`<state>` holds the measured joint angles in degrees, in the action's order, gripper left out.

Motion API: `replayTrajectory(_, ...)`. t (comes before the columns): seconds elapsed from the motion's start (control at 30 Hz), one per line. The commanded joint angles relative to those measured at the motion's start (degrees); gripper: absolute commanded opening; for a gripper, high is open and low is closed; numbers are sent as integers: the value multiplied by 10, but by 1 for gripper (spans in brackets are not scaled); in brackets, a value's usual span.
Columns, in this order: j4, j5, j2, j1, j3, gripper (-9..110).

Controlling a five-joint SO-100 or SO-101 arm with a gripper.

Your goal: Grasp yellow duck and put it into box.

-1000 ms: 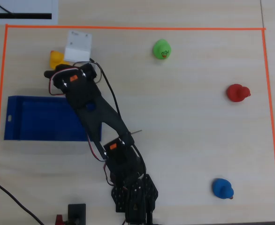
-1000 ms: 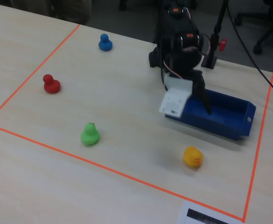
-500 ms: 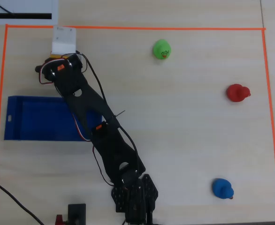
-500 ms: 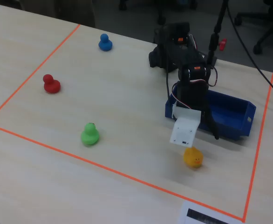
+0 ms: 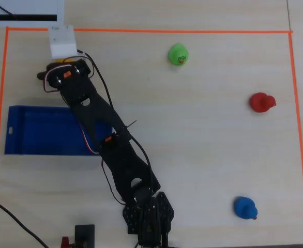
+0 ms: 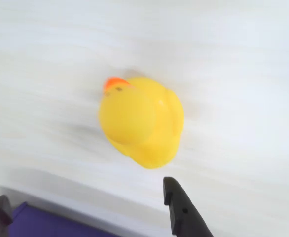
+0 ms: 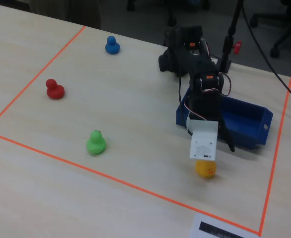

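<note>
Yellow rubber duck [image 6: 142, 121] sits on the pale wooden table [image 7: 135, 148], just beside the blue plastic box [image 7: 245, 121]. Black gripper [image 6: 85, 207] hovers spread above it. Probably light and squishy, so pinch the round body.

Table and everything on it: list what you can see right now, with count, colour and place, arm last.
yellow duck: 1, yellow, on the table just below the gripper, outside the box
green duck: 1, green, near the front tape line in the fixed view
red duck: 1, red, left side
blue duck: 1, blue, far side
box: 1, blue, beside the arm
tape border: 1, orange, framing the table
gripper: 1, black, open above the yellow duck
</note>
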<state>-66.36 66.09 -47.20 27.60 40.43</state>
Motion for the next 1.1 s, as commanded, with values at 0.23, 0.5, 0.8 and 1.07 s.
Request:
replayTrajectory(0.23, 124, 67, 20, -37, -37, 39)
replayTrajectory(0.5, 150, 72, 43, -48, -37, 39)
replayTrajectory(0.8, 164, 28, 47, -38, -19, 38)
replayTrajectory(1.07, 185, 25, 60, -32, 19, 28)
